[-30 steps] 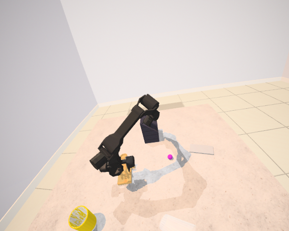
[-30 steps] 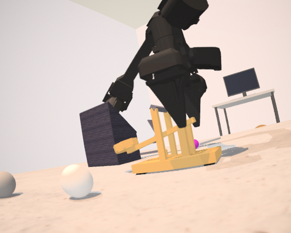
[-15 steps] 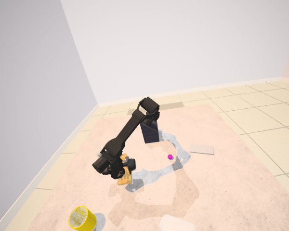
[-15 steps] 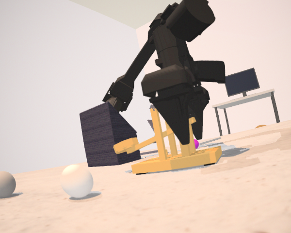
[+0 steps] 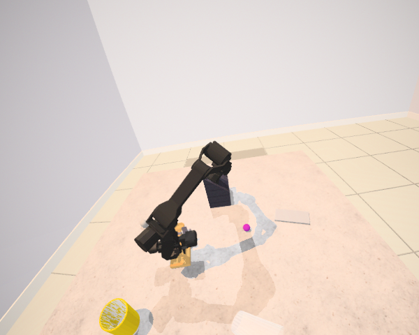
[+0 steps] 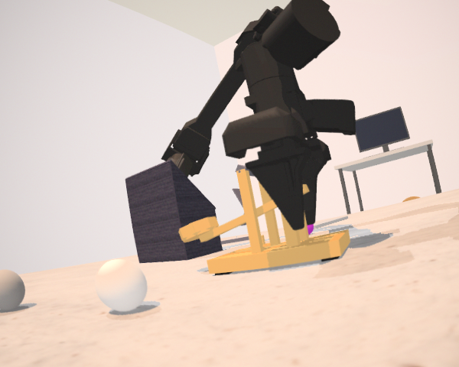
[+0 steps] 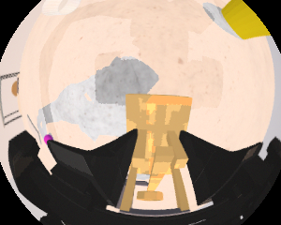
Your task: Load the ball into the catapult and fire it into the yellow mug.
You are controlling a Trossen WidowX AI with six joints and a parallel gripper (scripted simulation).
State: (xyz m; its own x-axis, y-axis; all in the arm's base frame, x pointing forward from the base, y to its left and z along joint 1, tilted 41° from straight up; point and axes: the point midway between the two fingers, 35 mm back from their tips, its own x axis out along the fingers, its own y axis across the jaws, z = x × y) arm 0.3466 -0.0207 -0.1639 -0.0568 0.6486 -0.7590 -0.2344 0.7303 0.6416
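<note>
The orange wooden catapult [image 5: 179,260] [image 6: 277,254] [image 7: 158,126] stands on the floor mat, its spoon arm [image 6: 196,231] lowered toward the dark block. My gripper [image 5: 181,242] [image 6: 302,223] [image 7: 155,178] reaches down over the catapult, and its fingers close on the upright frame from both sides. The small magenta ball [image 5: 246,227] [image 6: 310,228] [image 7: 49,139] lies on the mat apart from the catapult, to its right in the top view. The yellow mug [image 5: 117,317] [image 7: 244,18] stands upright near the front left of the mat.
A dark block [image 5: 218,190] [image 6: 162,213] stands at the arm's base. A white ball [image 6: 121,284] and a beige ball [image 6: 4,289] lie on the mat. A flat white slab [image 5: 292,216] and a white cylinder [image 5: 255,324] lie nearby. A desk with a monitor [image 6: 384,156] stands far off.
</note>
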